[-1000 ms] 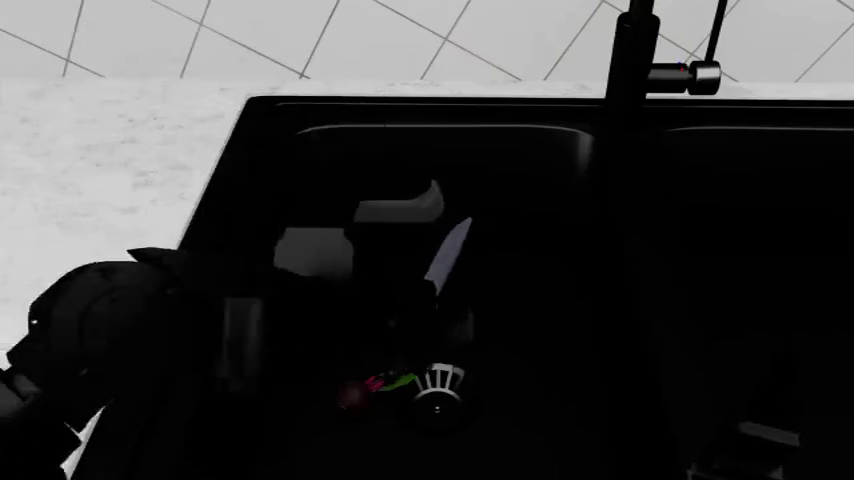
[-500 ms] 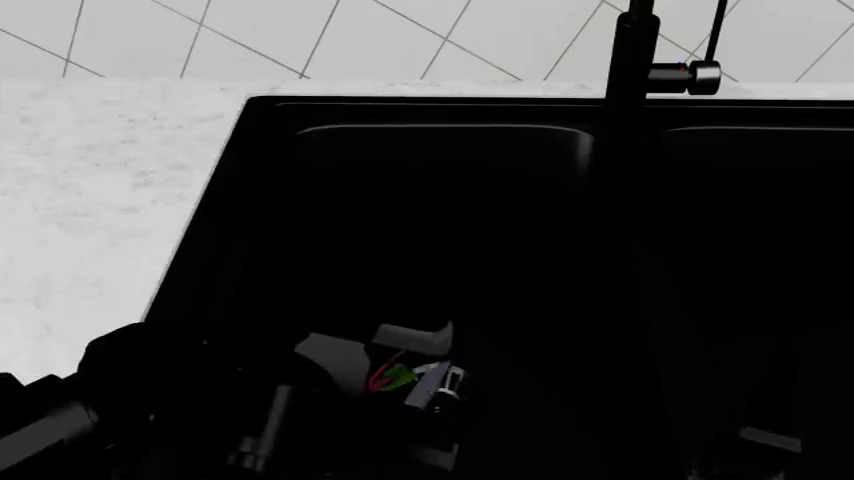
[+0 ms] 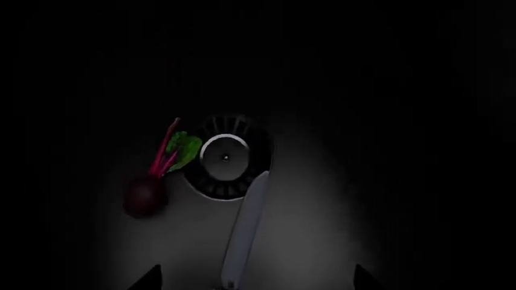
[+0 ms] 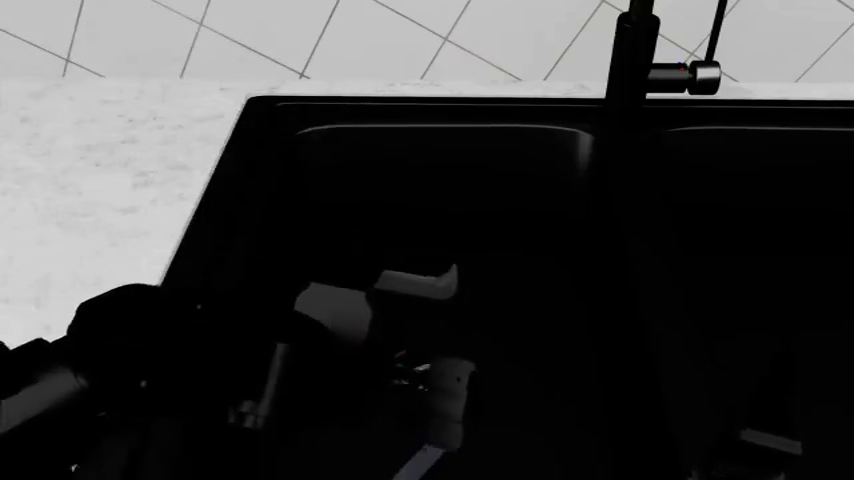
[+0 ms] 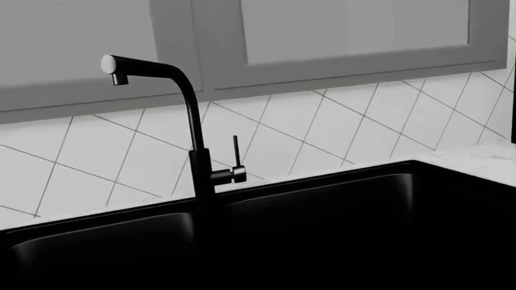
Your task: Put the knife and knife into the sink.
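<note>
1. Left wrist view: a slim knife with a pale grey blade (image 3: pixel 246 229) lies on the dark floor of the large black double-basin sink (image 3: pixel 387 181). Its long axis runs from the camera's near edge toward the round silver-white drain strainer (image 3: pixel 225 157), with the tip just touching the strainer's rim. A dark red beet with red stalks and a green leaf (image 3: pixel 153 184) lies beside the strainer. Two dark jaw tips show at the frame edge, set wide apart, with the knife's near end between them; whether they touch it I cannot tell.
2. Head view: the left gripper (image 4: pixel 434 395) hangs low in the sink's left basin, beside the speckled white tabletop (image 4: pixel 94 190). A sliver of blade shows under it.
3. Right wrist view: the tall black faucet (image 5: pixel 190 121) rises behind the sink before white diagonal tiles (image 5: pixel 322 130). The right jaws are out of sight. No writing is readable anywhere.
</note>
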### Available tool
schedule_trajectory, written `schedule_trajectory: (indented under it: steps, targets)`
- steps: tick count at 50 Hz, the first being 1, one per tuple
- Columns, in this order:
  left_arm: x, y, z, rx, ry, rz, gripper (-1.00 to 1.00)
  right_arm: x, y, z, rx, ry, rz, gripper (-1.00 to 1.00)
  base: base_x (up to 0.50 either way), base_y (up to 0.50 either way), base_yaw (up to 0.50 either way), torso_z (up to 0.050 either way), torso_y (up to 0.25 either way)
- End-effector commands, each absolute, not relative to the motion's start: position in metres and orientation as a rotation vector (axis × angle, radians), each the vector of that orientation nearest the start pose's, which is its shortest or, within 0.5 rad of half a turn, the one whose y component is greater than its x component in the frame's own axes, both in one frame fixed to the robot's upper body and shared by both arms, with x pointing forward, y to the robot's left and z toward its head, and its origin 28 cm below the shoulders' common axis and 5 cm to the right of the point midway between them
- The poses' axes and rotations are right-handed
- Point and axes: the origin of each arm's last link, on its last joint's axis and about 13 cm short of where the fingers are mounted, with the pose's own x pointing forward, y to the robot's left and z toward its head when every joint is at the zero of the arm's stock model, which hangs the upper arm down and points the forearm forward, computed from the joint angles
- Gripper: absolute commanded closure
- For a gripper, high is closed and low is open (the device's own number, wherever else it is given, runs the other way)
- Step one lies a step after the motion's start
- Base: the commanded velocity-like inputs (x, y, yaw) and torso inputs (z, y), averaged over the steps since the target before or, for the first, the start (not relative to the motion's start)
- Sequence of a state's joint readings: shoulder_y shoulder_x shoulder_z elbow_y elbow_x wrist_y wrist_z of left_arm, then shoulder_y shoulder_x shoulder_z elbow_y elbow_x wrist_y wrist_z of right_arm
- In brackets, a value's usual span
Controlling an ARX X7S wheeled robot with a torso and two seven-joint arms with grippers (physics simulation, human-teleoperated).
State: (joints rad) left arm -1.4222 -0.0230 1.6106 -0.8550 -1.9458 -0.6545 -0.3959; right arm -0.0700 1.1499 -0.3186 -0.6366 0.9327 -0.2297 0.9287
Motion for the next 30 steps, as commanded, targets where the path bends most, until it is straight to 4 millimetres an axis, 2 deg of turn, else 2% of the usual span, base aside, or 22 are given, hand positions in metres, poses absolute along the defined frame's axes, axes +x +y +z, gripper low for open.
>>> schedule_trajectory:
  steps: [1,2,8,11,15,21,30]
  targets:
    - [0.353,0.085,0.226,-0.032,0.672,-0.478,-1.0,0.167,-0.179,0.163,0.089,-0.211,-0.206,-1.0,0.0,0.0,0.0,0.0,0.0]
    - [0.346,0.089,0.237,-0.026,0.596,-0.474,-1.0,0.167,-0.179,0.163,0.089,-0.212,-0.204,-1.0,0.0,0.0,0.0,0.0,0.0]
    - [0.316,0.105,0.279,-0.101,0.445,-0.546,-1.0,0.165,-0.179,0.166,0.087,-0.217,-0.208,-1.0,0.0,0.0,0.0,0.0,0.0]
    - [0.296,0.113,0.295,-0.091,0.353,-0.549,-1.0,0.164,-0.178,0.167,0.085,-0.22,-0.207,-1.0,0.0,0.0,0.0,0.0,0.0]
    - [0.28,0.122,0.308,-0.1,0.29,-0.55,-1.0,0.164,-0.177,0.169,0.082,-0.224,-0.204,-1.0,0.0,0.0,0.0,0.0,0.0]
    - [0.252,0.135,0.316,-0.095,0.169,-0.532,-1.0,0.163,-0.177,0.17,0.081,-0.23,-0.198,-1.0,0.0,0.0,0.0,0.0,0.0]
    - [0.215,0.157,0.313,-0.126,0.014,-0.464,-1.0,0.163,-0.177,0.169,0.082,-0.23,-0.196,-1.0,0.0,0.0,0.0,0.0,0.0]
